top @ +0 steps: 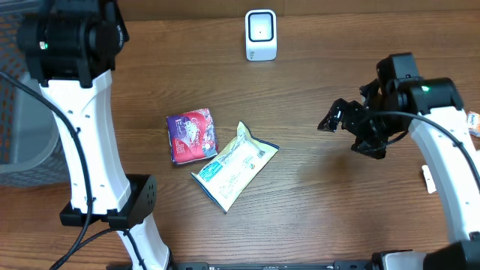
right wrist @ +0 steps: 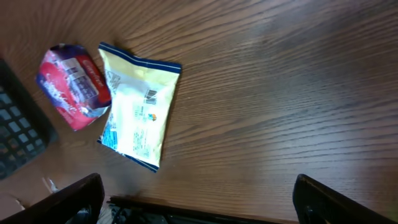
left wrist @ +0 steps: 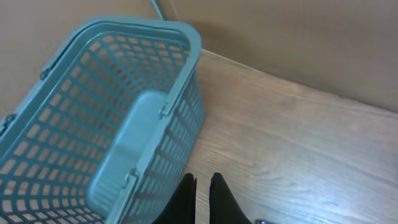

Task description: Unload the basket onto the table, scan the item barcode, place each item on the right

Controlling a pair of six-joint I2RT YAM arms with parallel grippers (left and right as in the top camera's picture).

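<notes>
Wooden table (top: 315, 187), centre frame: our wide-apart right gripper (top: 348, 138) could snag both red packet (top: 191, 135) and yellow packet (top: 234, 165); left gripper (left wrist: 202, 186) together.

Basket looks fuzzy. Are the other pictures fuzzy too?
Left wrist: basket soft, slightly blurred. Right wrist: yellow packet sharp, barcode visible, tool fingers dark and blurry at the corners. Overhead: crisp, evenly lit.
</notes>
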